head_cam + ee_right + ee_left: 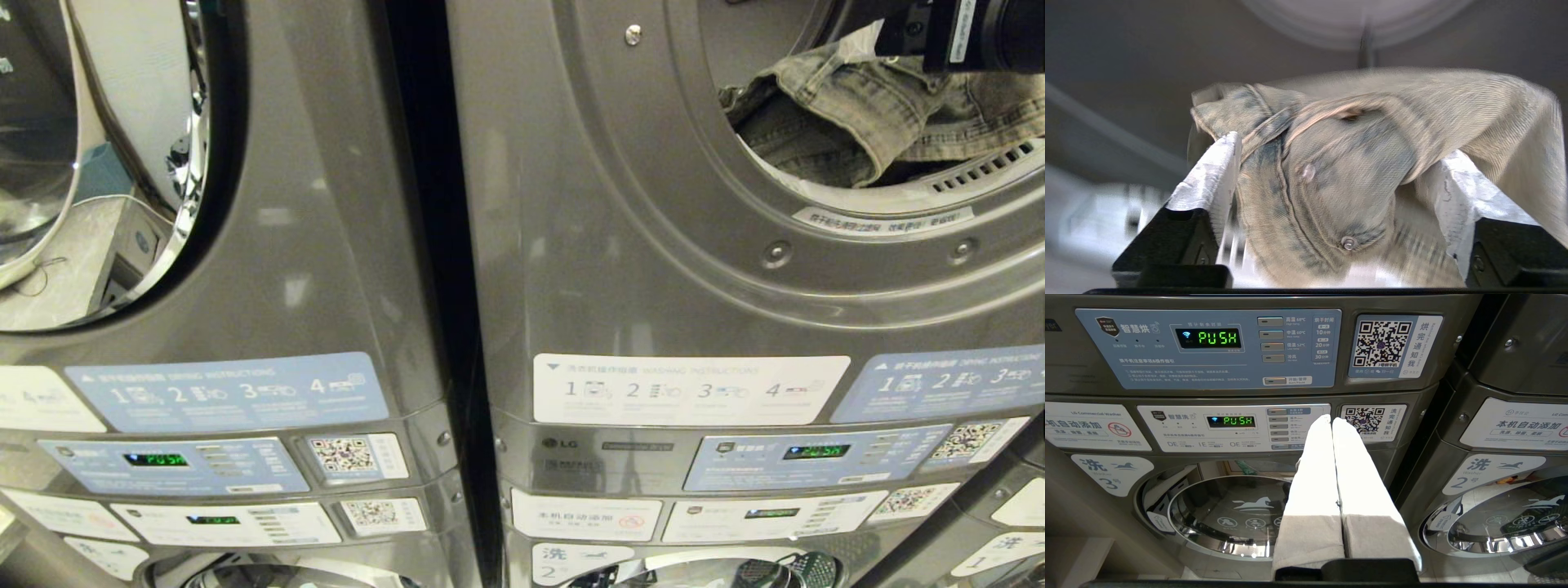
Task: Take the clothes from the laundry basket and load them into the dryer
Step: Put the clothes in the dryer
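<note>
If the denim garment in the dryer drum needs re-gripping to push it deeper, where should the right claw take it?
Probably the raised bunched fold near the riveted seam of the denim garment, coming straight in through the dryer opening from the front. That fold stands up between the spread fingers of the right claw, so it offers thick cloth to pinch; the flatter parts drape toward the drum lip.

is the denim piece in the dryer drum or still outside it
In. The denim garment lies bunched inside the dryer opening, behind its rim, and the right gripper stands open around it.
</note>
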